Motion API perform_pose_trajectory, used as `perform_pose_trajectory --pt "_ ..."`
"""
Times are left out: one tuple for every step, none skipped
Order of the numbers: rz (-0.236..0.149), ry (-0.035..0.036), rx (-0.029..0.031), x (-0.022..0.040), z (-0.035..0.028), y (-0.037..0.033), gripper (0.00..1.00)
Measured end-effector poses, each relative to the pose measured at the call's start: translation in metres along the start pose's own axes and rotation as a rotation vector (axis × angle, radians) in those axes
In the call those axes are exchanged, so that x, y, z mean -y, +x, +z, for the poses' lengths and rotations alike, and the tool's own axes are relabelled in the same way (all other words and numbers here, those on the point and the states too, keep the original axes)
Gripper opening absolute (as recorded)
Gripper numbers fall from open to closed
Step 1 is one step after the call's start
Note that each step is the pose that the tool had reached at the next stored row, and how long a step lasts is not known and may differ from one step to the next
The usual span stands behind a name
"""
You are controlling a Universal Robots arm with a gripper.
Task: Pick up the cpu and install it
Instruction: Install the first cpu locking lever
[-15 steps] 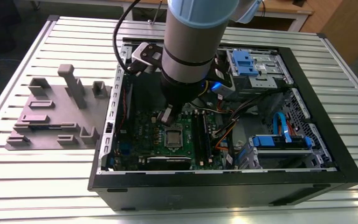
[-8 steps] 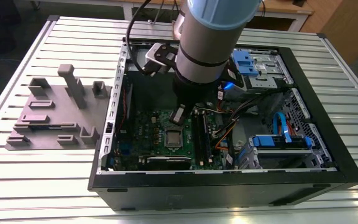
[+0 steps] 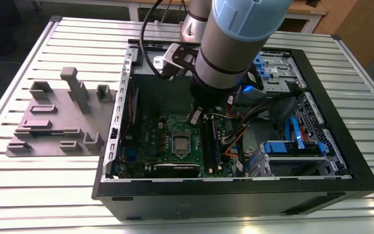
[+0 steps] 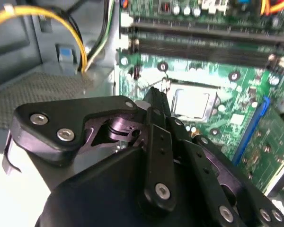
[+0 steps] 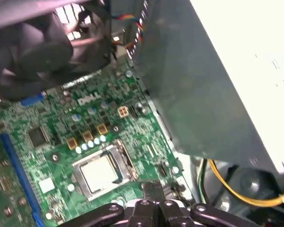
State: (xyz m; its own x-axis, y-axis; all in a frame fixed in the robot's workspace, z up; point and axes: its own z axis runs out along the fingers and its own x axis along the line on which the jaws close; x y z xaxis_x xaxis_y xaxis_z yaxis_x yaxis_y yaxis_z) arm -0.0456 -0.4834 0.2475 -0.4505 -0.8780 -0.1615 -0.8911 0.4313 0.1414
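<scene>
One flat silvery square cpu (image 5: 98, 173) sits in its metal socket; empty black gripper (image 5: 154, 189) pressed together above.

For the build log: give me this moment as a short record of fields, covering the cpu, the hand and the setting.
cpu: pale silvery square lying in its socket frame on the green motherboard, seen in both wrist views
hand: hovers inside the open computer case, beside the socket, holding nothing
fixture: grey plastic blocks on the slatted table, at the exterior view's left
power supply: grey metal box beside the board
</scene>
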Motion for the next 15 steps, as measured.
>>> perform_pose_trajectory --pt "0.0 0.0 -0.0001 0.0022 -0.0001 -0.0015 0.1" --pt "0.0 0.0 -0.0002 0.0041 -0.0001 -0.0029 0.1" --pt "0.0 0.0 -0.0001 0.0057 0.0 -0.0044 0.1" --pt "0.0 0.0 -0.0001 0.0071 0.0 -0.0059 0.1" --pt "0.0 -0.0001 -0.0002 0.0081 0.0002 -0.0075 0.1" --pt "0.0 -0.0001 -0.0001 0.0086 0.0005 -0.0094 0.1" --pt "-0.001 -0.0001 0.0001 0.0086 0.001 -0.0113 0.1" --pt "0.0 0.0 -0.0001 0.008 0.0015 -0.0133 0.1" --pt "0.0 0.0 -0.0001 0.0074 0.0021 -0.0153 0.1" --pt "0.0 0.0 -0.0001 0.0068 0.0025 -0.0168 0.1" --pt "-0.001 0.0 -0.0002 0.0062 0.003 -0.0182 0.1" --pt "-0.001 0.0 -0.0002 0.0058 0.0034 -0.019 0.1" --pt "-0.001 -0.0001 -0.0001 0.0056 0.0038 -0.0195 0.1" --pt "-0.001 -0.0001 0.0 0.0055 0.0042 -0.0198 0.1" --pt "-0.001 -0.0001 0.0 0.0053 0.0046 -0.0201 0.1"
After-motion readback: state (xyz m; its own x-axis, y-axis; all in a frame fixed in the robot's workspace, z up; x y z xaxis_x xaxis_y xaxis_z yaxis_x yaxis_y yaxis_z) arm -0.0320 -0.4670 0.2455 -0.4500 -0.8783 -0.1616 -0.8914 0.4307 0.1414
